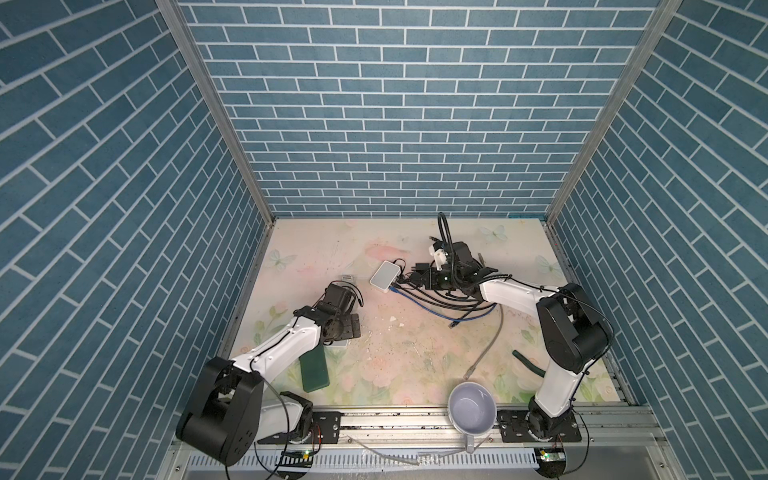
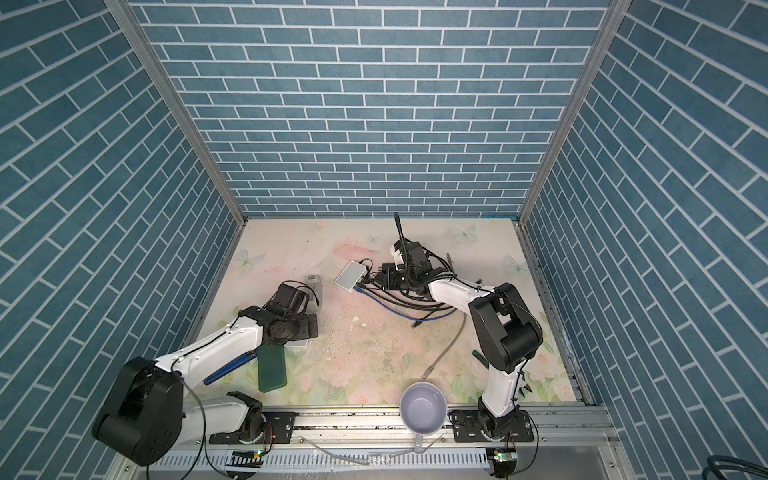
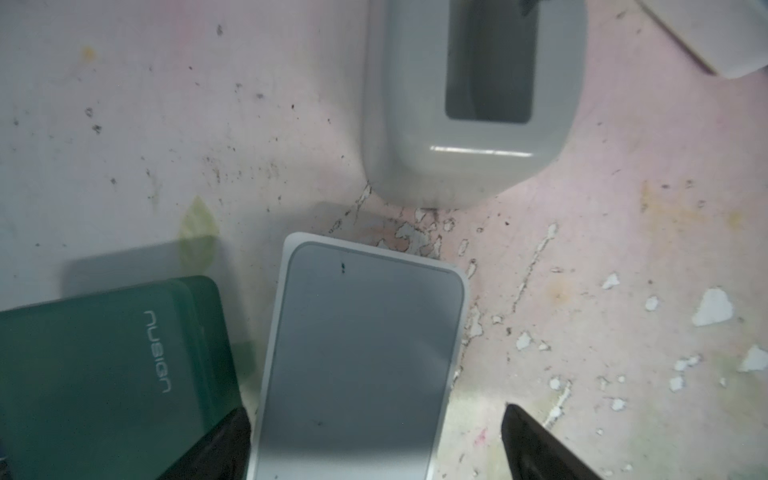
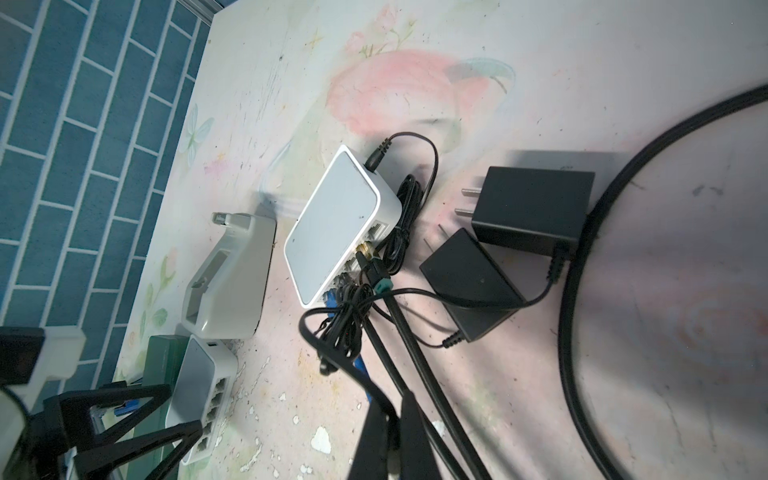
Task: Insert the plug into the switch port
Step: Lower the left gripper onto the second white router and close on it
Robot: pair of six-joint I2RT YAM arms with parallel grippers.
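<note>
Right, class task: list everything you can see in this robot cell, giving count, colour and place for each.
case: 1, dark green, front left
network switch: 2, white, one mid-table with cables, second beside case
dock: 1, grey, left of cabled switch
power adapter: 2, black, right of cabled switch
plug: 1, black with green boot, at cabled switch's ports
Ethernet cable: 1, blue, from cabled switch
cable: 1, grey, front right
mug: 1, pale lilac, front edge
left gripper: 1, black, open over second switch
right gripper: 1, black, shut, by the adapters

The right claw (image 1: pixel 409 280) sits beside the white switch (image 1: pixel 385 277) amid tangled cables (image 1: pixel 451 306).
</note>
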